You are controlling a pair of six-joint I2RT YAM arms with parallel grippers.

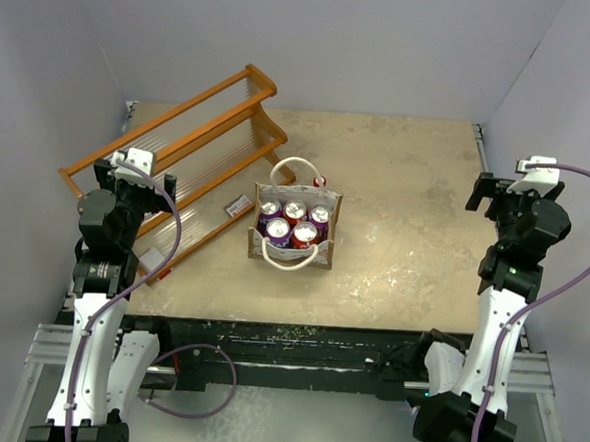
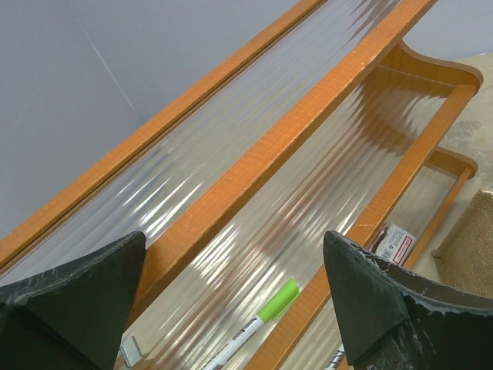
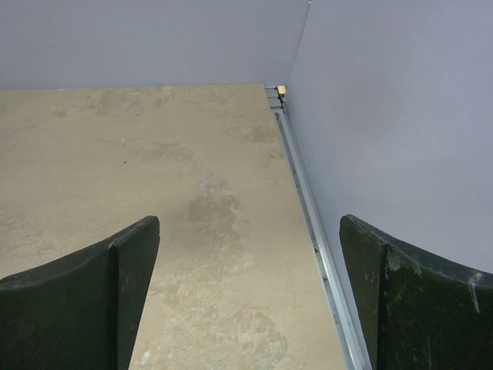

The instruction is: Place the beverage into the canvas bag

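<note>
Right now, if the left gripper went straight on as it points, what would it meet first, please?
Most likely the orange rack, at a wooden rail or ribbed clear shelf; depth is hard to judge.

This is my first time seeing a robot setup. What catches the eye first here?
A small tan bag in the middle of the table, packed with red and purple drink cans, draws the eye first. An orange wooden rack with clear ribbed shelves sits at the back left. At either side, the left claw and right claw hang open and empty.
</note>
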